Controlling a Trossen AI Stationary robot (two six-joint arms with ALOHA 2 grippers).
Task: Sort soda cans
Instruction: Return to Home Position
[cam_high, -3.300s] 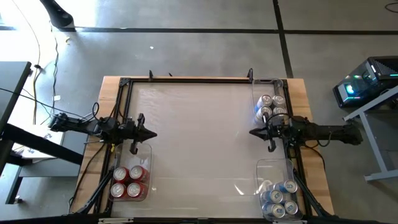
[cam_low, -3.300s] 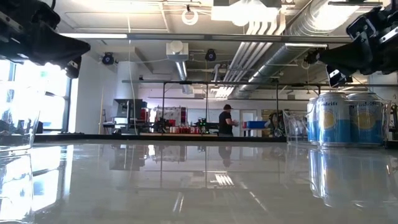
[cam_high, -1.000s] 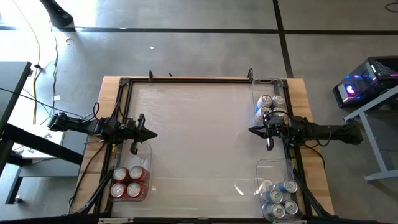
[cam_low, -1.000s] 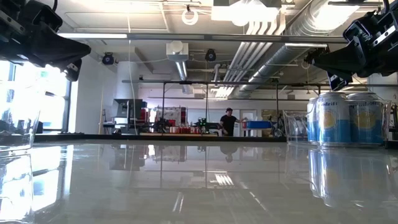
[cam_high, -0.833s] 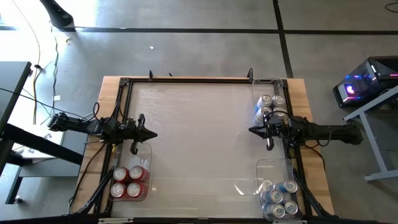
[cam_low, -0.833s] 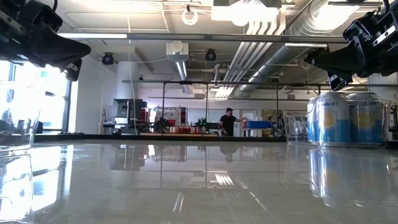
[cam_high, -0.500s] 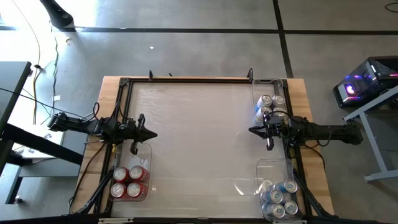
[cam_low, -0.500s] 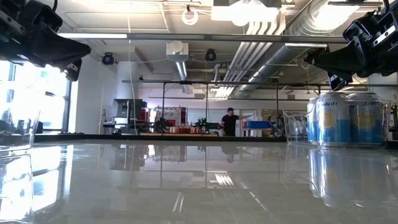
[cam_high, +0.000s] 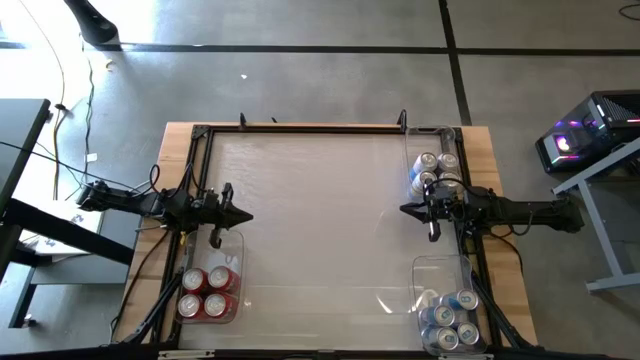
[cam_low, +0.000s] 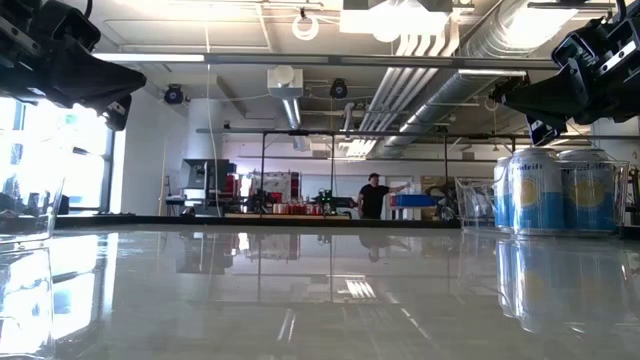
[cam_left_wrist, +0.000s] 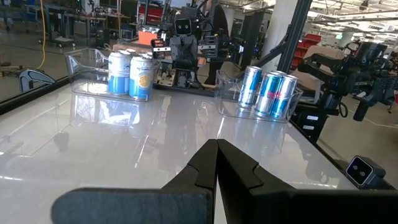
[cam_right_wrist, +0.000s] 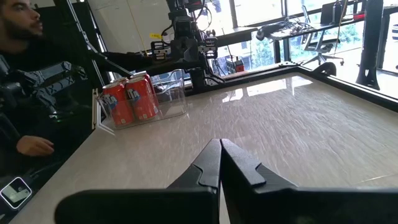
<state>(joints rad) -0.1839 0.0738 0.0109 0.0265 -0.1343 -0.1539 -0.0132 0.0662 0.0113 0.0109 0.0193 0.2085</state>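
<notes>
- Left tool (cam_high: 243, 216): fingers pressed together, nothing held, as its wrist view (cam_left_wrist: 216, 152) confirms. It hangs over the left edge of the surface (cam_high: 320, 220), pointing inward.
- Right tool (cam_high: 405, 210): likewise shut tight and empty (cam_right_wrist: 220, 149), over the right edge and facing the left tool across the bare middle.
- Red cans (cam_high: 205, 291): four, upright, packed in a clear bin (cam_high: 238, 250) at the near left corner. They lie just beside the left tool on its near side, and also show across the surface in the right wrist view (cam_right_wrist: 129, 98).
- Blue-white cans (cam_high: 435, 170): upright in the far right bin, just beyond the right tool on its far side. The low view (cam_low: 545, 192) shows them standing level.
- Silver-blue cans (cam_high: 448, 318): upright in the near right bin, apart from the right tool on its near side. They also show in the left wrist view (cam_left_wrist: 267, 92).
- Governing relation: no can stands loose between the tools. Every can is binned with its long axis vertical, and each group sits to one side of the nearer arm, none ahead of its fingers.
- Judgement: sorting appears complete. Any retreat needs only to clear the bin walls beside each arm, with nothing to grasp.
- Note: a person (cam_right_wrist: 25, 74) sits beyond the near edge, off the surface.
</notes>
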